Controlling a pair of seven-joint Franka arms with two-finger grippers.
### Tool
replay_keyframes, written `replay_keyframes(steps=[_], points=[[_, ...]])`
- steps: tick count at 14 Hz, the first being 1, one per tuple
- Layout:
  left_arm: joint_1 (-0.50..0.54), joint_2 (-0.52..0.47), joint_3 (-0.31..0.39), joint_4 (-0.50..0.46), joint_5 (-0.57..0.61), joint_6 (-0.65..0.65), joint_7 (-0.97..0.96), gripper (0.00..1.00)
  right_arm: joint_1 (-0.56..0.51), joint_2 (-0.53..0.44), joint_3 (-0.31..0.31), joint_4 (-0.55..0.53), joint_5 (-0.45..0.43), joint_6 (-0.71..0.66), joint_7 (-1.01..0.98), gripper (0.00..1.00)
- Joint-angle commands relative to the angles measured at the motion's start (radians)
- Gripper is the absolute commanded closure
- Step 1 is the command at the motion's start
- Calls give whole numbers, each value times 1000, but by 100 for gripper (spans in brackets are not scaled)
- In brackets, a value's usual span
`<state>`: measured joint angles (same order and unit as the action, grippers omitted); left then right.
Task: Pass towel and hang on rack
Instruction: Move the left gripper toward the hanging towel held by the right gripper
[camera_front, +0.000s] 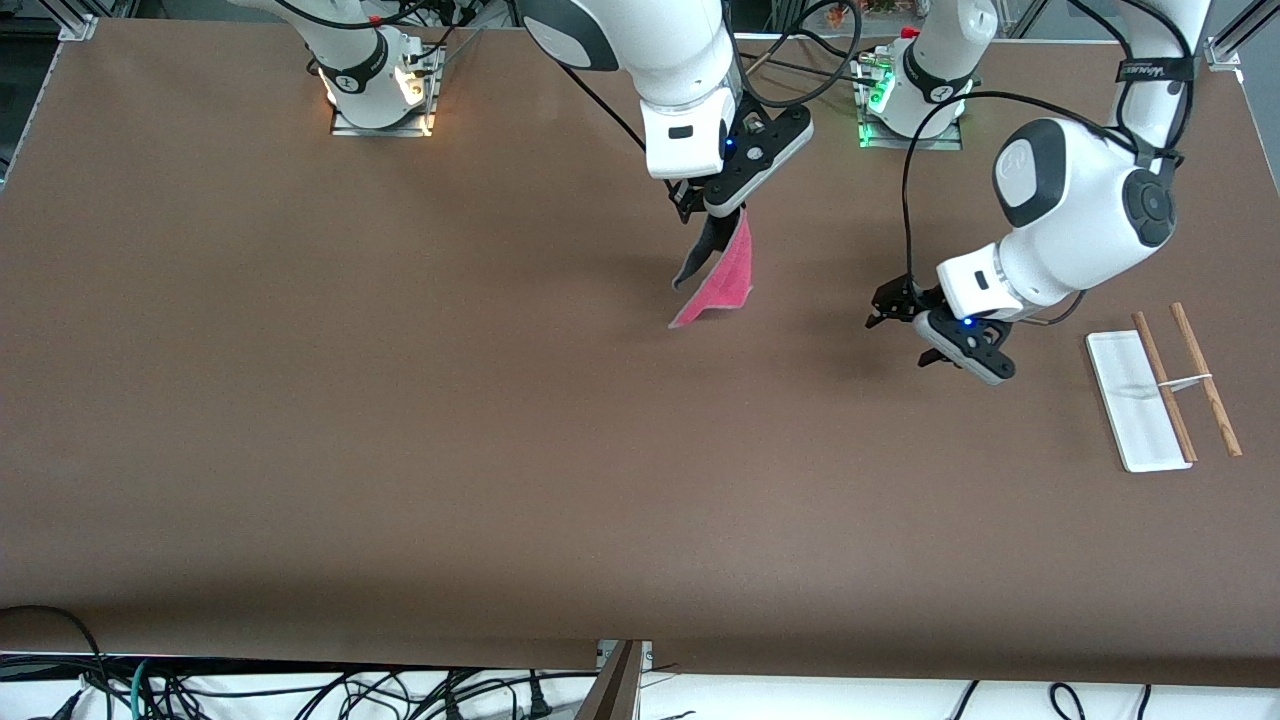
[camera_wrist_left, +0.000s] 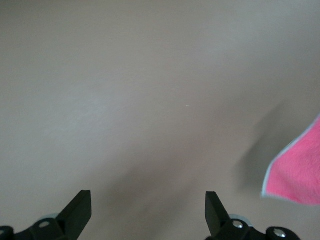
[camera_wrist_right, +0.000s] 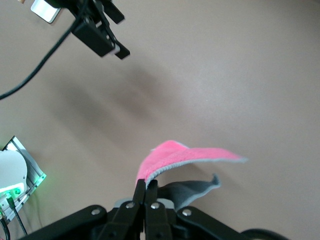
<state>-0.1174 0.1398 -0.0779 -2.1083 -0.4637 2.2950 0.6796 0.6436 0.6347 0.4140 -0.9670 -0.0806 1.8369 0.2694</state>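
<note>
The pink-red towel (camera_front: 722, 278) hangs in the air over the middle of the table, its grey underside folded at the top. My right gripper (camera_front: 703, 208) is shut on the towel's upper edge; in the right wrist view its jaws (camera_wrist_right: 148, 187) are pinched on the towel (camera_wrist_right: 186, 157). My left gripper (camera_front: 895, 340) is open and holds nothing, well above the table between the towel and the rack, apart from both. Between its fingers (camera_wrist_left: 146, 202) only bare table shows, with a corner of the towel (camera_wrist_left: 298, 175) at the edge. The rack (camera_front: 1140, 405) stands toward the left arm's end, its two wooden rods (camera_front: 1205, 378) slanting above the white base.
The brown table (camera_front: 400, 400) is bare around both grippers. The arm bases stand along the table's edge farthest from the front camera. Cables lie below the near edge. The left gripper (camera_wrist_right: 99, 31) also shows in the right wrist view, farther off.
</note>
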Motion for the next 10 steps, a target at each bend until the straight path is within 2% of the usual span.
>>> replay_keyframes(steps=[1, 6, 10], points=[[-33, 15, 9, -44, -133, 29, 223, 0, -2, -13, 9, 2, 2, 4, 4, 100], [-57, 63, 10, -107, -341, 87, 746, 0, -7, -32, 14, 4, 5, 11, 2, 100], [-111, 84, 10, -118, -426, 93, 856, 0, -10, -40, 12, 4, 7, 24, 4, 100]])
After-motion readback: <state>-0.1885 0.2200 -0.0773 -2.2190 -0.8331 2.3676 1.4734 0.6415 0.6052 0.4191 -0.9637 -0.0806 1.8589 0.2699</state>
